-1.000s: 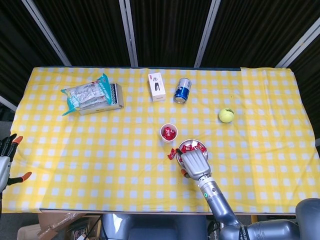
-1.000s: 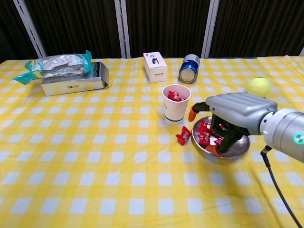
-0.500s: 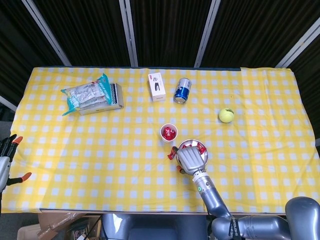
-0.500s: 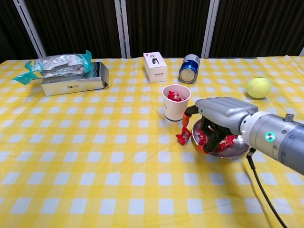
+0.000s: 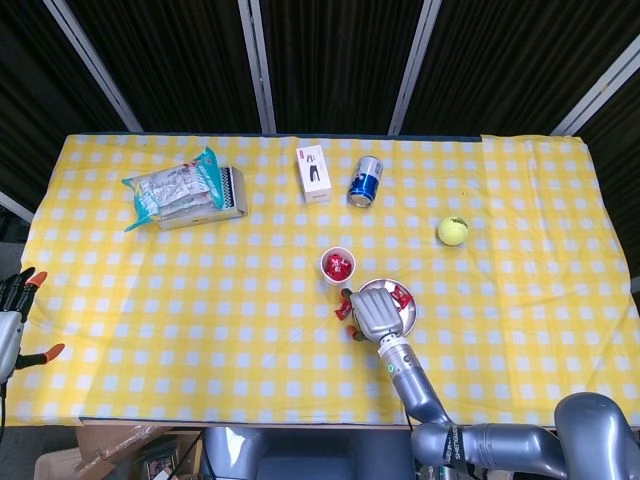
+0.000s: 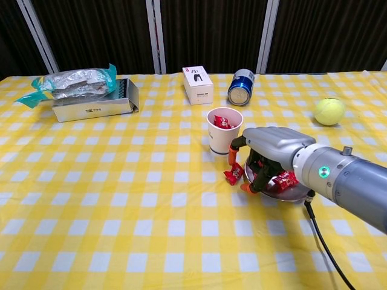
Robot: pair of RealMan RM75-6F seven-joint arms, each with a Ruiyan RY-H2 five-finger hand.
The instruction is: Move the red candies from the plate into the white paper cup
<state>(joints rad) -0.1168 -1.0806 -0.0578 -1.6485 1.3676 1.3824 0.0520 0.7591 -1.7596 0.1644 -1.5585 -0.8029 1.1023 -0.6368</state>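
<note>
Right hand [image 6: 269,151] is hovering palm-down over the left half of the metal plate [image 6: 296,192], fingers reaching around the loose red candy left of it; orange fingertips [image 6: 247,188] are sitting at the plate's near-left rim. Cannot tell whether the fingers are actually pinching a candy. In the head view the same hand [image 5: 374,311] is covering most of the plate [image 5: 408,318], with a few candies [image 5: 402,294] showing at its far right edge.

One loose red candy [image 6: 232,174] is lying on the tablecloth [image 6: 121,199] just left of the plate, near the thumb, in front of the white paper cup [image 6: 224,130]. The cup is standing upright just beyond-left of the plate and is already holding some red candy [image 6: 223,122].

Left hand [image 5: 14,312] is sitting at the far left frame edge in the head view, off the table, fingers spread, holding nothing.

Elsewhere on the cloth: silver snack bag [image 6: 72,81] lying on a flat box [image 6: 94,106] far left, small white box [image 6: 198,84], blue can [image 6: 241,86] on its side, tennis ball [image 6: 329,111] off to the right.
</note>
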